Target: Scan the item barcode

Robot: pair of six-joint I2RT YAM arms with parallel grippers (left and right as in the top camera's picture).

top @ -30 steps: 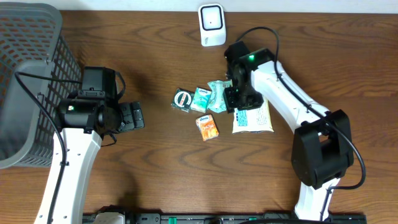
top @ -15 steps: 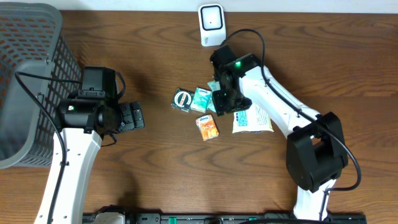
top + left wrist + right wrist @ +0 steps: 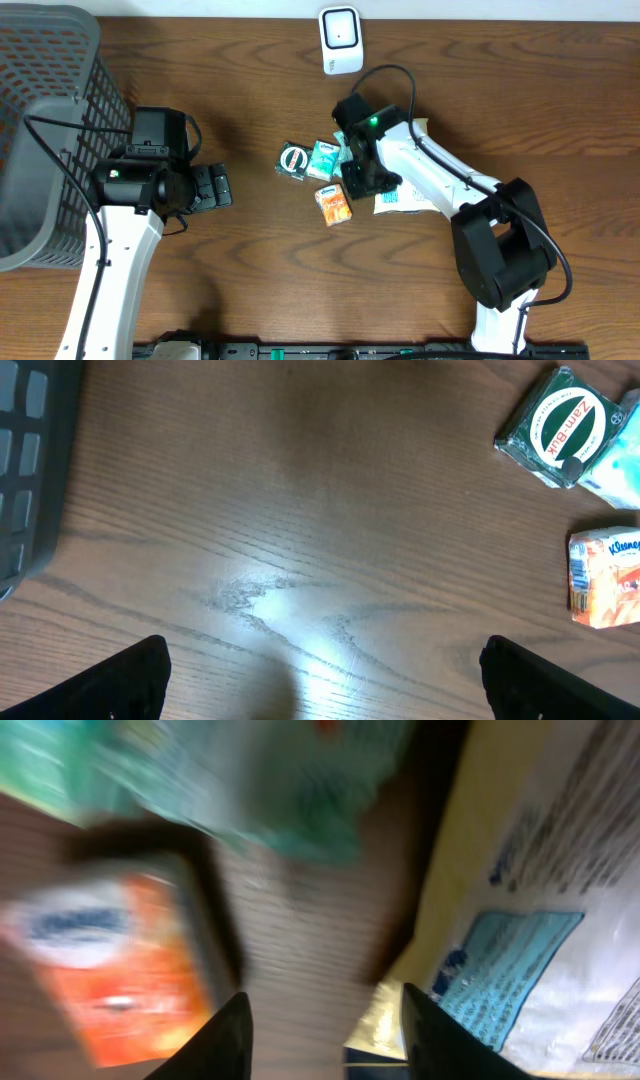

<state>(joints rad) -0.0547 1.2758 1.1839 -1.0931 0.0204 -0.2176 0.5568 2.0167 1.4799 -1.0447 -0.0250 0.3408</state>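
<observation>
The right gripper (image 3: 363, 181), fingers apart, is just beside the orange Kleenex pack (image 3: 334, 204). The left gripper (image 3: 330, 675), far from the pack, is wide open.

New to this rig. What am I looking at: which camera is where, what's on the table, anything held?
Two robot arms at a wooden table, each ending in a two-finger gripper. The wide picture is from a fixed camera overhead. The other two are from cameras on the wrists, looking past each arm's own fingers. On the table are a grey basket at the left and a white scanner at the far edge. In the middle lie a green box, a teal tissue pack, an orange tissue pack and a white and yellow packet. The left gripper is open over bare wood, apart from the items. The right gripper is down between the orange pack and the packet. Its picture is blurred, but the jaws stand apart and nothing is held.
</observation>
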